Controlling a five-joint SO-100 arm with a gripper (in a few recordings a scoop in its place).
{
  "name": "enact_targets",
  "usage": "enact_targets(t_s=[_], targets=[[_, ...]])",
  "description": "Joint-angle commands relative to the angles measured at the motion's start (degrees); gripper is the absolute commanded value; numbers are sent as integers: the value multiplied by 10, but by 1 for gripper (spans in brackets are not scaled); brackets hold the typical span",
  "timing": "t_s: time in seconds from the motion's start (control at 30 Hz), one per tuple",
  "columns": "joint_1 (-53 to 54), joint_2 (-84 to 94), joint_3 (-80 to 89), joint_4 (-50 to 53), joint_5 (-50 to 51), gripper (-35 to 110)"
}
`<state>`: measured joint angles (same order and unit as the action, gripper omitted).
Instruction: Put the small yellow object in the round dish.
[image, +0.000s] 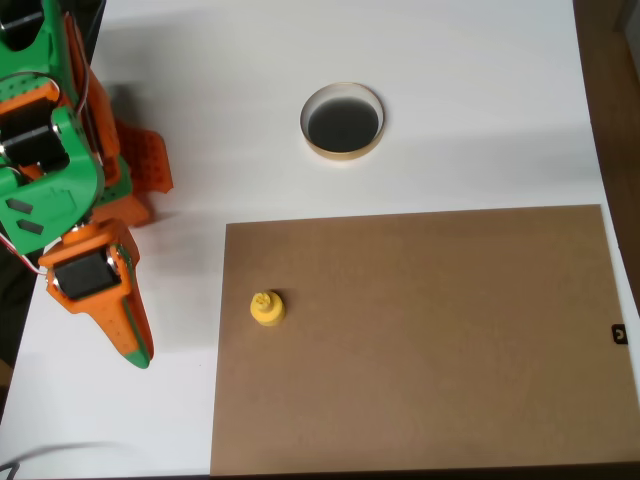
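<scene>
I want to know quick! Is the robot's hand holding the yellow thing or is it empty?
Hand: empty; shut. The yellow thing sits alone on the brown board.

A white table (450, 90) carries a brown board (450, 340) and the round dish (343, 121). On the board stands the small yellow object (267, 308), near its left edge.

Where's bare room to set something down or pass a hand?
Free: the brown board right of the small yellow object, and the white table right of the round dish. Crowded: the left edge, where the arm and its tool sit.
</scene>
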<state>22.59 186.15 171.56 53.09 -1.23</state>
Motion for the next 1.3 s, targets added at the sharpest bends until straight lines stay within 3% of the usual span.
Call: enact_targets(t_s=[0.0,0.7,1.27], targets=[[9,9,-2,-14,7,1],[5,9,-2,-14,3,0],[73,4,-93,3,-17,17]])
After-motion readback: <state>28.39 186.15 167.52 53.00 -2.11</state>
